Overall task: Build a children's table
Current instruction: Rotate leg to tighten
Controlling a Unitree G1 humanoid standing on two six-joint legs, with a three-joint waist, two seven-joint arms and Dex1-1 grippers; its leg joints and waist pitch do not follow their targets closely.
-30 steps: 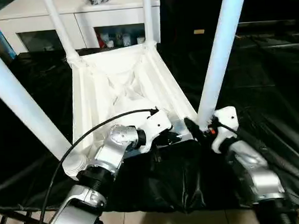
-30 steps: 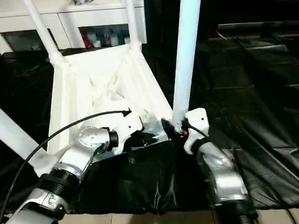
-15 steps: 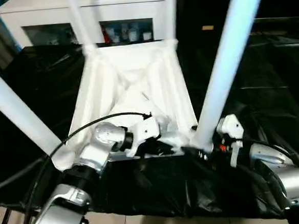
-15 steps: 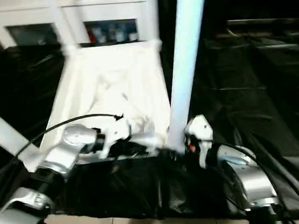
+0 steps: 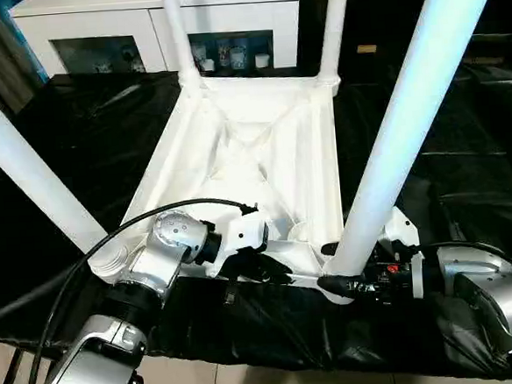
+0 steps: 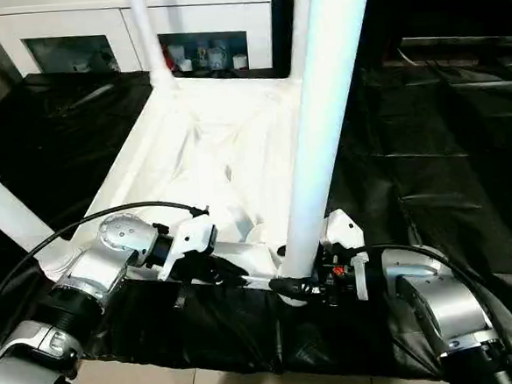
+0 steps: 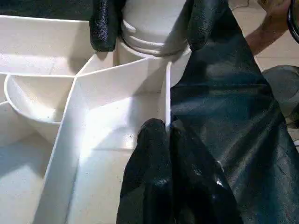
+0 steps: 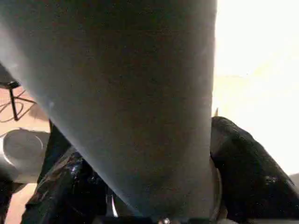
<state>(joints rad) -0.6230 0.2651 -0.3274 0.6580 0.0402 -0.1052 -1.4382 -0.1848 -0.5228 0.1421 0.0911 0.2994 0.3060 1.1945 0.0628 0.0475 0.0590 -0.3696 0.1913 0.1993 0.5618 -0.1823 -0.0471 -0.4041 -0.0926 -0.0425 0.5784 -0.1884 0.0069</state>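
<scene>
The children's table (image 5: pixel 262 156) lies upside down on the black sheet, ribbed underside up, with all four white legs standing in its corner sockets. My left gripper (image 7: pixel 167 128) is shut on the thin wall of the near rim, just left of the near right corner. My right gripper (image 5: pixel 336 268) reaches in sideways at the foot of the near right leg (image 5: pixel 409 120). Its black fingers (image 7: pixel 103 23) sit on either side of the leg, against it, right above the socket. The near left leg (image 5: pixel 26 173) rises beside my left forearm.
A black sheet (image 5: pixel 77 143) covers the worktop under the table. A white cabinet with glass doors (image 5: pixel 156 23) stands behind the far legs. A black cable (image 5: pixel 110 242) arcs over my left arm. A person's feet show beyond the sheet.
The head camera has shifted. My right gripper has swung in sideways to the foot of the near right leg, and its fingers have come in against it. The left grip is unchanged.
</scene>
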